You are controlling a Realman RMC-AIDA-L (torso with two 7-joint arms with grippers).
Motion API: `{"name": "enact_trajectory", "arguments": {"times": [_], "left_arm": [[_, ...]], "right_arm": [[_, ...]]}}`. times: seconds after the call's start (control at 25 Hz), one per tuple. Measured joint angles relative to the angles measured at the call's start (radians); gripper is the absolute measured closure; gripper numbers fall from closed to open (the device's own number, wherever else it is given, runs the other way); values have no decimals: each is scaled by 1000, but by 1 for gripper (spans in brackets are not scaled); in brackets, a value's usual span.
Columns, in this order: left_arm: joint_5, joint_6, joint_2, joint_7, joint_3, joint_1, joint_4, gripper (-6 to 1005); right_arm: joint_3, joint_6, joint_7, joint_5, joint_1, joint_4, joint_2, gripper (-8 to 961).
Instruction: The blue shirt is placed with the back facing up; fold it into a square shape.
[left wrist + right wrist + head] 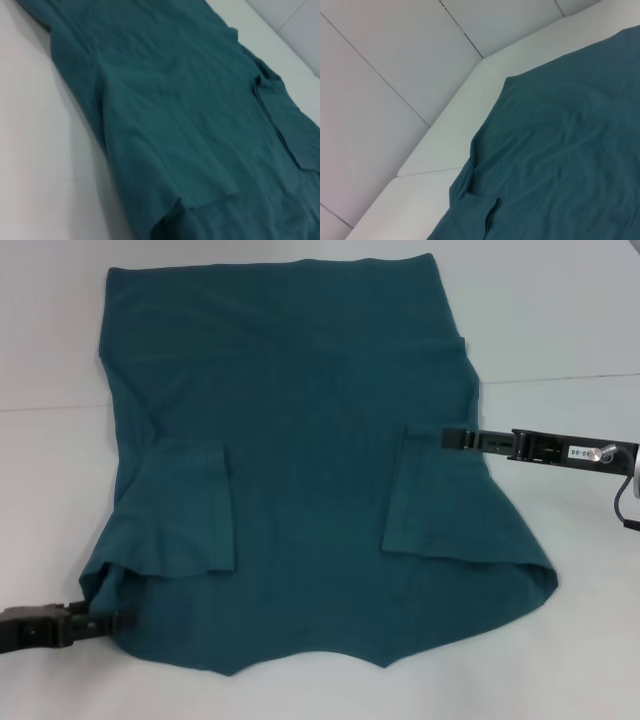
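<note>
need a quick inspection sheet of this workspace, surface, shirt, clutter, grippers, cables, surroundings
surface: white table, a seam line running across it.
job's things: blue shirt lies spread flat, plain side up, both sleeves folded inward onto the body; not yet square.
clutter: nothing seen.
grippers: left gripper at the shirt's near left corner, low at the cloth edge; right gripper at the shirt's right edge beside the folded sleeve.
cables: a dark cable loops by the right arm's wrist.
surroundings: white panelled wall behind the table in the right wrist view.
</note>
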Motion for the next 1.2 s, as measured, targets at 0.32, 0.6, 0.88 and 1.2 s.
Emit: {"name": "enact_trajectory", "arguments": {"times": [0.32,0.6,0.88,1.2], "left_arm": [[24,59,4,-19,-1,0,17,153],[47,82,9,-36,4,-6,23,156],[52,65,9,-40,8,-13,22,158],[53,19,9,-43,10,-31,13,162]], "right_arm": [[11,0,2,0,3,-1,-5,37],[21,1,3,0,4,-1,-7,37],[27,1,4,0,4,-1,-9,38],[34,-2,5,0,4,-1,-9,37]]}}
